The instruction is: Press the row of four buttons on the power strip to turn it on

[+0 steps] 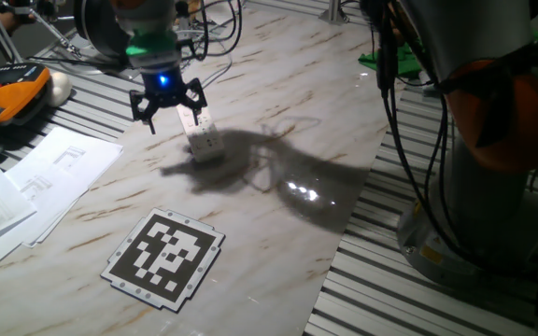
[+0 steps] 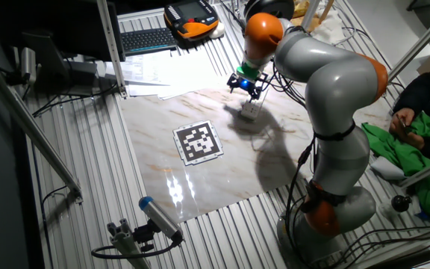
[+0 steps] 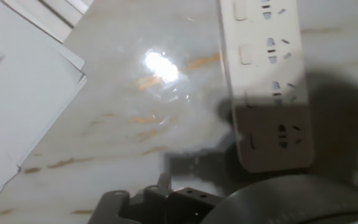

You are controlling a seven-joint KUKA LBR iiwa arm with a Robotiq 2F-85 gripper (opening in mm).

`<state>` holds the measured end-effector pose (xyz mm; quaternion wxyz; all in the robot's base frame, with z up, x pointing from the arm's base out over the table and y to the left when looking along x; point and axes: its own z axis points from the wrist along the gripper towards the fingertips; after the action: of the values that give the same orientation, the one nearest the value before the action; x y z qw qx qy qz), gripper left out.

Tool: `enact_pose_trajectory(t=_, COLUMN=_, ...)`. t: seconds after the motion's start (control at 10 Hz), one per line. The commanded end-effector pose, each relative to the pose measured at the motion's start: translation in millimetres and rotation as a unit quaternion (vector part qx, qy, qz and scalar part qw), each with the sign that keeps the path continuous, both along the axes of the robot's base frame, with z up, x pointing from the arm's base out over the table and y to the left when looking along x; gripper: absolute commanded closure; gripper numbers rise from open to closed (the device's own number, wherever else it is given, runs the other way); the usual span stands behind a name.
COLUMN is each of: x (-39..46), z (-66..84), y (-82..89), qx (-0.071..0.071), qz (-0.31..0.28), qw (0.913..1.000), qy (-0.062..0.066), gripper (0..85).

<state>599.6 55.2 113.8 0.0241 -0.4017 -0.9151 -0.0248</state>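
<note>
**Inspector:** Where is the power strip (image 1: 203, 136)?

**Assistant:** It lies flat on the marble tabletop (image 1: 278, 84), directly under the gripper (image 1: 168, 105), near the table's far left part in one fixed view. One strip, one arm.

**Inspector:** Room around it?

**Assistant:** Bare marble lies to the right and toward the near edge. The paper sheets (image 1: 35, 182) lie to its left, overlapping the table's left edge. One printed marker tile (image 1: 165, 257) sits well apart, near the front edge.

**Inspector:** Buttons?

**Assistant:** Only the hand view shows the row of buttons (image 3: 245, 93) along the strip's left side. I count four, though the lowest two sit in shadow and are faint. The fixed views show only a white block.

**Inspector:** Gripper state?

**Assistant:** Dark fingers (image 1: 144, 105) are spread apart, holding nothing. No tip touches the strip.
</note>
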Motion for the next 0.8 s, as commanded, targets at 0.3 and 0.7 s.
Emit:
enact_pose_trajectory(t=0.3, x=4.8, z=-11.3, y=-3.4, qx=0.009, qz=0.009, qw=0.9999, qy=-0.011, gripper=0.0)
enact_pose_trajectory(t=0.7, x=11.6, z=-2.4, y=-16.1, qx=0.038, qz=0.045, qw=0.9981, qy=0.019, gripper=0.0)
